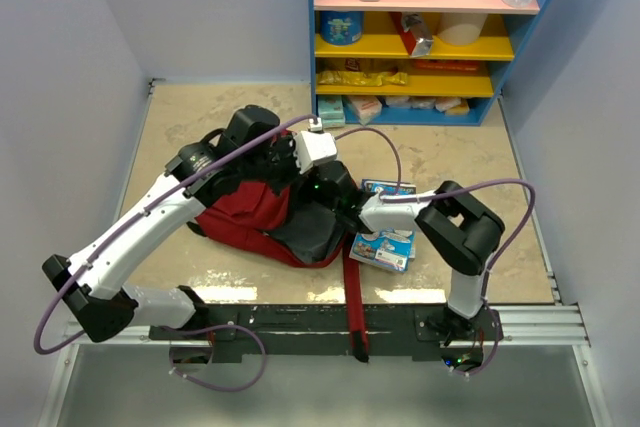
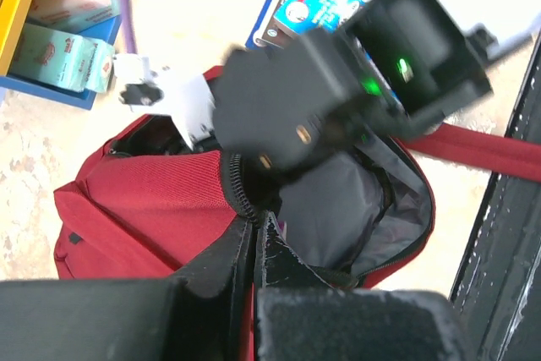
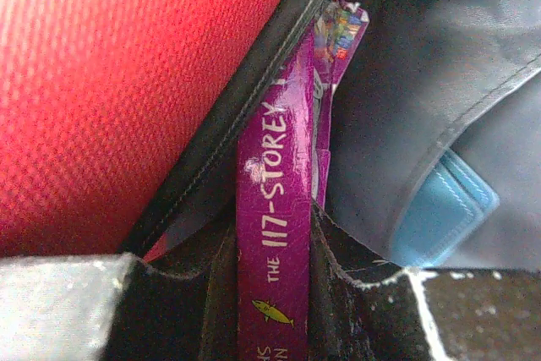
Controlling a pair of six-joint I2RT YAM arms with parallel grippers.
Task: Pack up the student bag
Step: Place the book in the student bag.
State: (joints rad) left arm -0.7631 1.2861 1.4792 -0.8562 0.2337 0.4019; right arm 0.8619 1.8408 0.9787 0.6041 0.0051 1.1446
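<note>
The student bag (image 1: 240,229) lies open mid-table (image 1: 450,152), a little toward the near edge. The left pincer (image 2: 258,247), pressed together, pinches its zipper rim. The right pincer (image 3: 275,272) pinches a purple book (image 3: 275,166) inside the opening. Blue books (image 1: 385,244) lie just beside it.
</note>
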